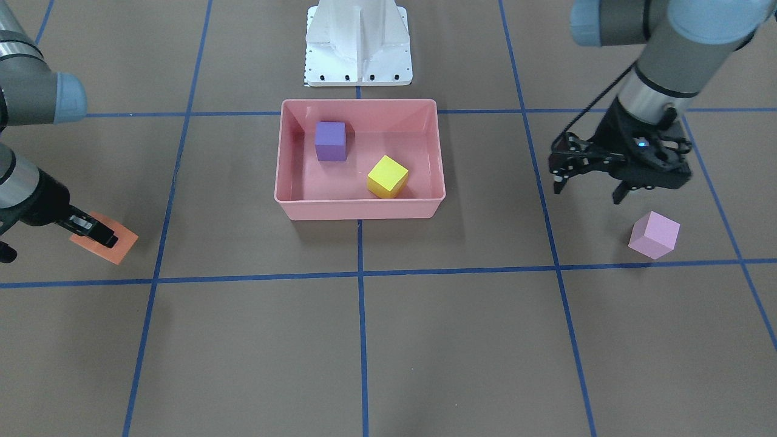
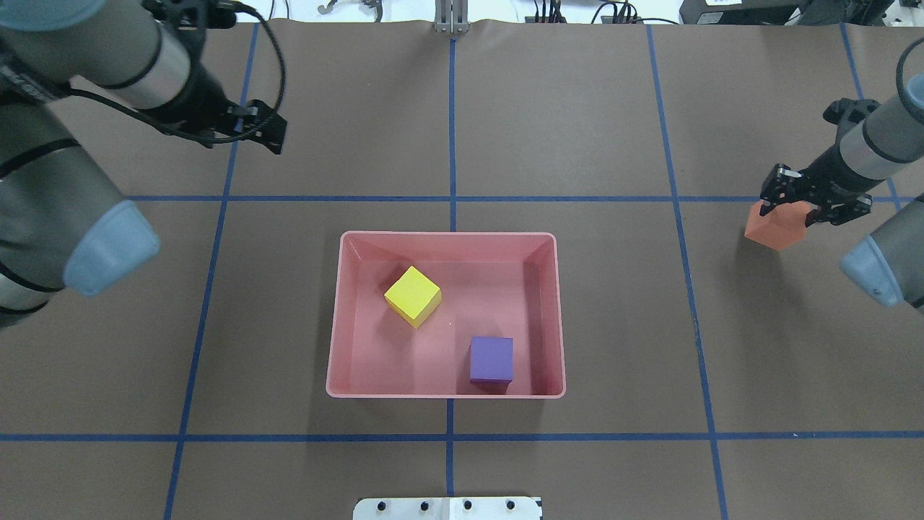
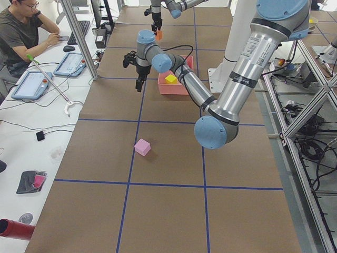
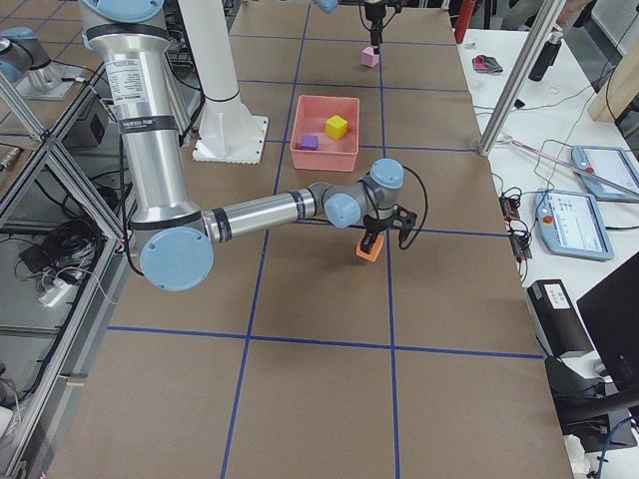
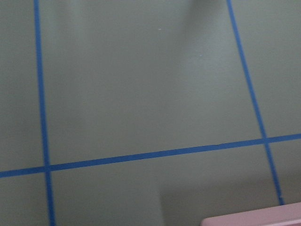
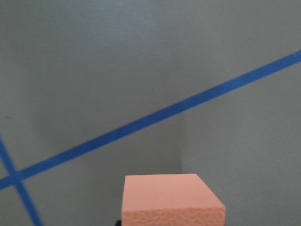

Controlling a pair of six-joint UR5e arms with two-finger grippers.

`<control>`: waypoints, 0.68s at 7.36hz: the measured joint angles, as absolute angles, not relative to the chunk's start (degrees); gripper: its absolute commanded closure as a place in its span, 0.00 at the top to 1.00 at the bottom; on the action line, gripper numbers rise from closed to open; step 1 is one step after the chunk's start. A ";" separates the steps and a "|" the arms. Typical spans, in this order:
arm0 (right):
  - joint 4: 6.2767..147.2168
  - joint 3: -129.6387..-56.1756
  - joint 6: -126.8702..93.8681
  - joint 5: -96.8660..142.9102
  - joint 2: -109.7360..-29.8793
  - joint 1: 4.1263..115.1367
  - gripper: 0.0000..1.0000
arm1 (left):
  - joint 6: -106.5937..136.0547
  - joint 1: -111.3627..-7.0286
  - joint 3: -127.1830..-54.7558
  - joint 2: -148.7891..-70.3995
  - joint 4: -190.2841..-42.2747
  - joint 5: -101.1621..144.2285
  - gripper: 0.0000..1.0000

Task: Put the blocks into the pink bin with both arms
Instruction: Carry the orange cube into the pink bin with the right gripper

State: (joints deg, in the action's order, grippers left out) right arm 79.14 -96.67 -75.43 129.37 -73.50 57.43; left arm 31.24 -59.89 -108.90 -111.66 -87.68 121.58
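Note:
The pink bin (image 1: 358, 209) sits mid-table and holds the purple block (image 1: 330, 141) and the yellow block (image 1: 387, 176); all three also show in the overhead view: bin (image 2: 444, 393), purple block (image 2: 491, 359), yellow block (image 2: 412, 295). My right gripper (image 1: 91, 227) is shut on the orange block (image 1: 112, 246) well above the table; the block also shows in the overhead view (image 2: 774, 230) and the right wrist view (image 6: 171, 200). My left gripper (image 1: 589, 189) is open and empty, up in the air behind the light pink block (image 1: 654, 235). That block is hidden in the overhead view.
The white base pedestal (image 1: 358, 45) stands behind the bin. Blue tape lines cross the brown table. An operator (image 3: 23, 31) sits at a side desk with tablets and cables along the far table edge. The bin's corner (image 5: 256, 220) shows in the left wrist view.

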 measured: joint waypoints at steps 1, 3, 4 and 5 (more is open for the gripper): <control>85.57 -99.63 -80.73 129.24 -67.83 55.13 0.00 | 24.63 -62.96 -106.73 -109.27 -89.23 122.96 0.99; 95.81 -103.64 -87.72 127.71 -57.71 48.85 0.00 | 16.39 -66.94 -99.23 -107.21 -97.03 125.94 0.99; 97.37 -104.05 -91.72 124.61 -53.74 44.14 0.00 | 14.82 -67.95 -95.41 -106.88 -101.59 126.96 0.99; 97.98 -103.91 -95.00 120.78 -51.10 39.26 0.00 | 13.97 -68.62 -92.36 -106.81 -105.07 127.48 0.99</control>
State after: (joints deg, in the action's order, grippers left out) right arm 97.98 -103.91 -95.00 120.78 -51.10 39.26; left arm 13.97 -68.62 -92.36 -106.81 -105.07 127.48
